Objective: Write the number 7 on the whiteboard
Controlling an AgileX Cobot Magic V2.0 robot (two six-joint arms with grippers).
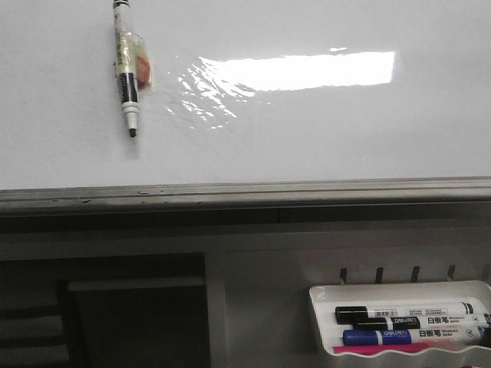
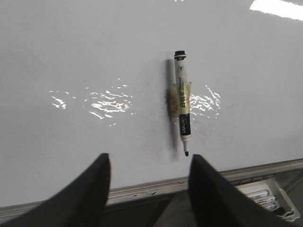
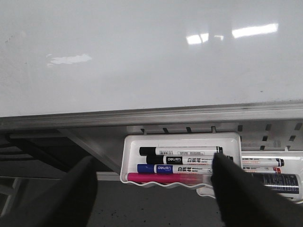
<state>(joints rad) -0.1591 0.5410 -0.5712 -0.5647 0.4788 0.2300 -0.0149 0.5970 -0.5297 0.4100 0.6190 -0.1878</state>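
Note:
The whiteboard (image 1: 322,138) is glossy white with a grey metal lower edge and fills the upper part of the front view. No number 7 shows on it. An uncapped black marker (image 1: 126,73) is stuck upright on the board by a clear tape patch, tip down; it also shows in the left wrist view (image 2: 182,106). My left gripper (image 2: 149,165) is open and empty, held back from the board. My right gripper (image 3: 151,175) is open and empty in front of the pen tray (image 3: 132,144). Neither gripper shows in the front view.
A white pen tray (image 1: 318,303) hangs below the board at the right with black, blue and pink markers (image 1: 406,326). A second tray (image 3: 279,170) sits beside it. A dark shelf opening (image 1: 100,307) lies below the board's left. Bright light glare (image 1: 307,70) is on the board.

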